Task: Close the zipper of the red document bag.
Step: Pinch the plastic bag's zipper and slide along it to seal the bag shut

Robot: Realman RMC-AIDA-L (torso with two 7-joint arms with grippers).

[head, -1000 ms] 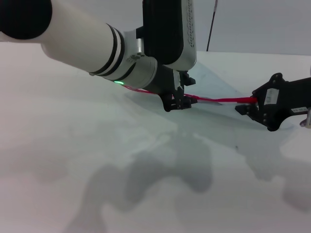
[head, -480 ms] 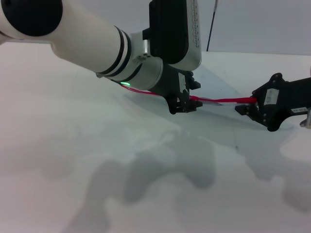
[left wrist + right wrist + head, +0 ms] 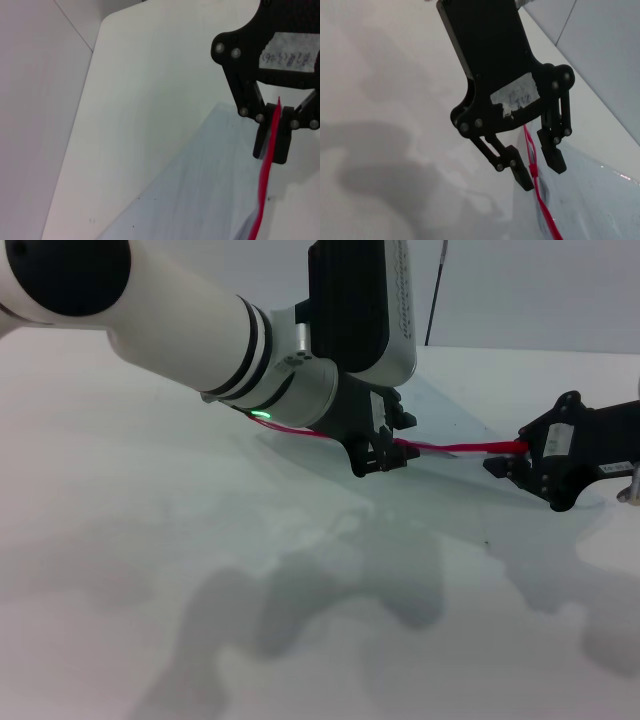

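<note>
The red document bag (image 3: 452, 408) is held up off the white table by its zipper, a pale translucent pouch with the red zipper (image 3: 462, 448) along its near edge. My right gripper (image 3: 508, 458) is shut on the zipper's right end, and the left wrist view shows its fingers (image 3: 261, 145) pinching the red strip (image 3: 265, 185). My left gripper (image 3: 386, 454) sits partway along the zipper. Its fingers (image 3: 521, 172) stand apart in the right wrist view, with the red strip (image 3: 545, 210) and a small red loop passing between them. I cannot make out the slider.
The white table (image 3: 150, 540) spreads wide on the left and toward the front, with arm shadows on it. A thin dark seam runs up the wall behind the bag. The table's far edge (image 3: 95, 60) meets a grey wall.
My left gripper has slid a little to the right along the zipper, toward the right gripper. The right gripper has stayed put, holding the red end.
</note>
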